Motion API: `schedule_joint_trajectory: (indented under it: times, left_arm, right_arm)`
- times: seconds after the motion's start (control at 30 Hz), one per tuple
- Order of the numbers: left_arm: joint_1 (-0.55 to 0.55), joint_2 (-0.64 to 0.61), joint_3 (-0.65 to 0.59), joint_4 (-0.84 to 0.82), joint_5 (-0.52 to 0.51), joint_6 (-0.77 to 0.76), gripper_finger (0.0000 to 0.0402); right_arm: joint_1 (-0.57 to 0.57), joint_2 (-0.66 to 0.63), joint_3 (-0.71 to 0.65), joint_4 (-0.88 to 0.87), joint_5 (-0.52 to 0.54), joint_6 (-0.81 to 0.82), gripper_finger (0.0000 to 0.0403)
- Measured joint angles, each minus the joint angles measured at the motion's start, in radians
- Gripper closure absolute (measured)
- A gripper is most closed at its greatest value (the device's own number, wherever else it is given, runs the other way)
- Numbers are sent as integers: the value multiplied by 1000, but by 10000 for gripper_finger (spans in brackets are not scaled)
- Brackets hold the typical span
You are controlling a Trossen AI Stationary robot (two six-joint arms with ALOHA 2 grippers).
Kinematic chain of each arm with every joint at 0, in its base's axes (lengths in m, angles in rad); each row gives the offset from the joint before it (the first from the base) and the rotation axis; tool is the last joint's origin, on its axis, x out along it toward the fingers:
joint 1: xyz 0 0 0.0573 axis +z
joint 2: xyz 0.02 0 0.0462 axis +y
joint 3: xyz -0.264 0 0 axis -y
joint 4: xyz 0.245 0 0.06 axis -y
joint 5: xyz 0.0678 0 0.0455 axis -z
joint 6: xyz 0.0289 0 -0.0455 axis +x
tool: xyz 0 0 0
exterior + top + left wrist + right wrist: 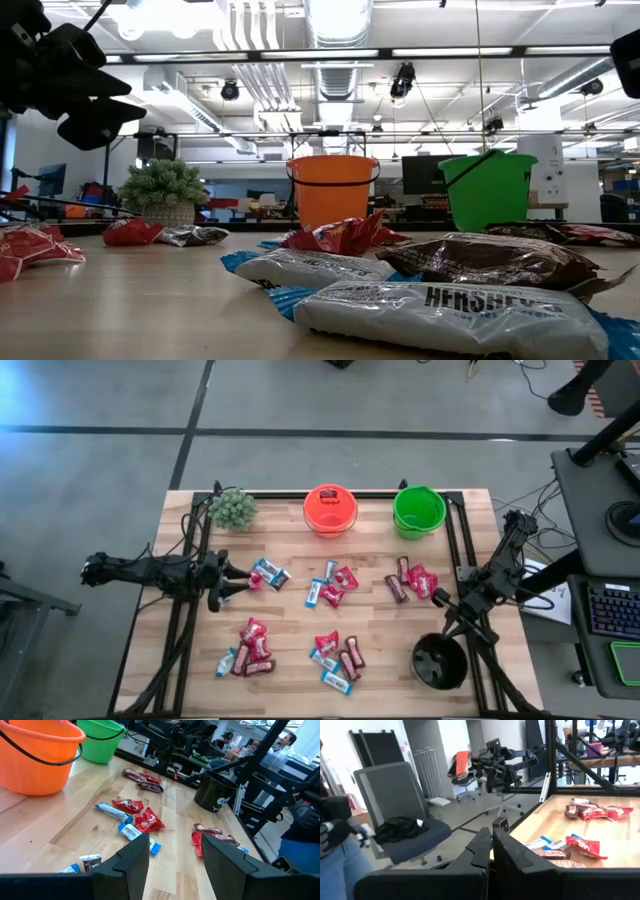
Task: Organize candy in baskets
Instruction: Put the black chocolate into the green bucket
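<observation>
The left gripper [232, 584] hovers over the wooden table [290, 670], on the far side of the potted plant [233, 508] from the table's back edge, its fingers [131, 862] spread apart with nothing between them. Just beyond its tips lies a small cluster of blue-and-white bars [268, 573].

The right gripper [447, 618] sits over the black basket [439, 662], its fingers [482, 851] pressed together and empty.

The orange basket [330, 509] stands just beside the potted plant along the same edge, and the green basket [419, 510] stands next beyond it. The black basket sits at the opposite corner of the table from the plant.

The candy is scattered across the tabletop in loose groups: red packets [340, 586] and two blue-and-white bars in front of the orange basket, dark brown bars [397, 586] and red packets in front of the green basket, and two more mixed heaps [250, 650] toward the near edge, well apart from the plant. No candy can be seen inside any basket.
</observation>
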Motion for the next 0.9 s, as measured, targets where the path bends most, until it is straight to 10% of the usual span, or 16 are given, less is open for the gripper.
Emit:
schedule_joint_trajectory:
  times: [0.9]
  left_arm:
    - [0, 0, 0, 0, 0, 0, 240]
  right_arm:
    - [-2, 0, 0, 92, 91, 114, 390]
